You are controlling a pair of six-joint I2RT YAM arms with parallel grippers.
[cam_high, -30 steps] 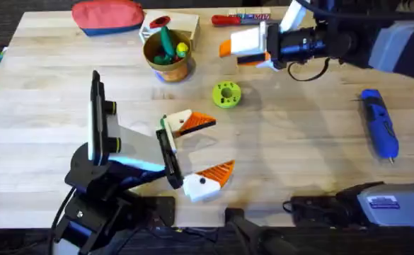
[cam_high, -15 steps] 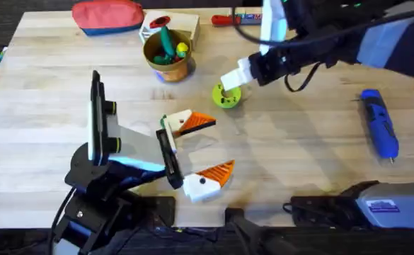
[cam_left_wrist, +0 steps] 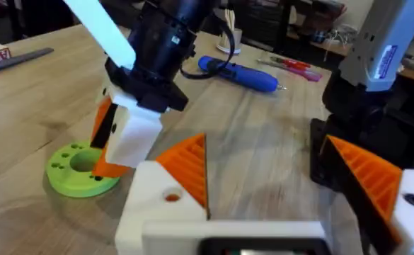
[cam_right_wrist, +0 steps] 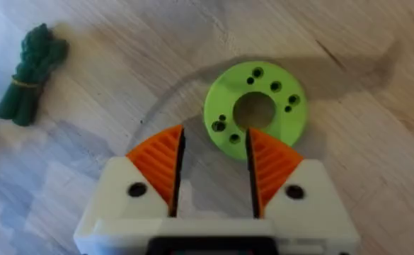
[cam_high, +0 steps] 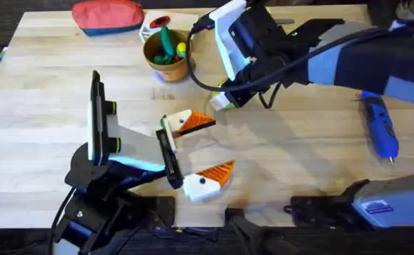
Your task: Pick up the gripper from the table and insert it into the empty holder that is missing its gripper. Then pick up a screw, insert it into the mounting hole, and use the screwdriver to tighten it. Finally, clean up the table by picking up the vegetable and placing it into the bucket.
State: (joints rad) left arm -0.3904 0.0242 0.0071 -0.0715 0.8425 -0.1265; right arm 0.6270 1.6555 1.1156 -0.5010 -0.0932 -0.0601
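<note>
The right end effector hangs open and empty over the green disc, while the vegetable lies apart on the tabletop. Closing here risks grasping the disc instead. The left end effector stands open too.

Surface: light wooden table, pale grain, plank seams | Surround: dark floor beyond far edge | Backdrop: cluttered benches and dark furniture behind table | Light: even, soft shadows
</note>
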